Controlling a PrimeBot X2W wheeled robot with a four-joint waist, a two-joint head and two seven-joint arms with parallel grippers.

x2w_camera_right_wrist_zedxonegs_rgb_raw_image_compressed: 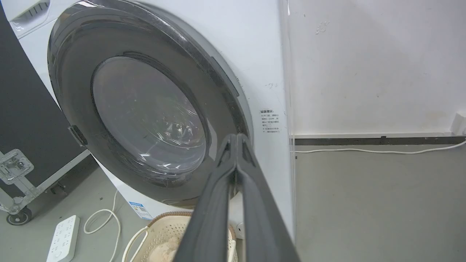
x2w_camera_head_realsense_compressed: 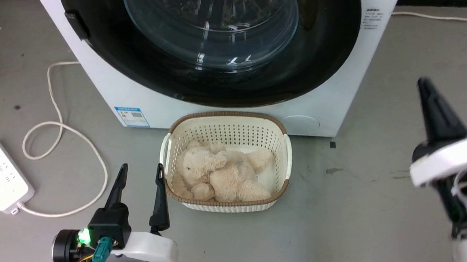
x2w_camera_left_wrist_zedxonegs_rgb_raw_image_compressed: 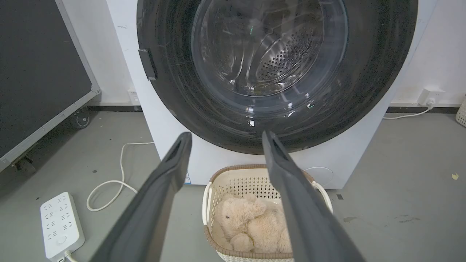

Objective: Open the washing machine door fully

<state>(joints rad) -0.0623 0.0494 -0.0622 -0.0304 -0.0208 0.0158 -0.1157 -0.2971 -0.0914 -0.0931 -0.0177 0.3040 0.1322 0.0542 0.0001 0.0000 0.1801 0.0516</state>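
The washing machine door (x2w_camera_head_realsense_compressed: 314, 57) is a big round glossy black disc with a bulging clear glass window (x2w_camera_head_realsense_compressed: 211, 27), lying flat against the white machine front, shut; it also shows in the left wrist view (x2w_camera_left_wrist_zedxonegs_rgb_raw_image_compressed: 364, 91) and the right wrist view (x2w_camera_right_wrist_zedxonegs_rgb_raw_image_compressed: 76, 91). A small dark tab (x2w_camera_left_wrist_zedxonegs_rgb_raw_image_compressed: 147, 64) sits on its left rim. My left gripper (x2w_camera_head_realsense_compressed: 140, 171) is open and empty, low on the floor side left of the basket, well short of the door. My right gripper (x2w_camera_head_realsense_compressed: 427, 84) is shut and empty, raised at the right, apart from the door; its tips (x2w_camera_right_wrist_zedxonegs_rgb_raw_image_compressed: 236, 137) point toward the door's right rim.
A cream basket (x2w_camera_head_realsense_compressed: 285, 144) holding a beige plush bear (x2w_camera_head_realsense_compressed: 220, 172) stands on the floor right before the machine. A white power strip (x2w_camera_head_realsense_compressed: 1, 173) and its looping cord (x2w_camera_head_realsense_compressed: 55, 129) lie at the left. A black panel on casters (x2w_camera_left_wrist_zedxonegs_rgb_raw_image_compressed: 36, 72) stands left of the machine.
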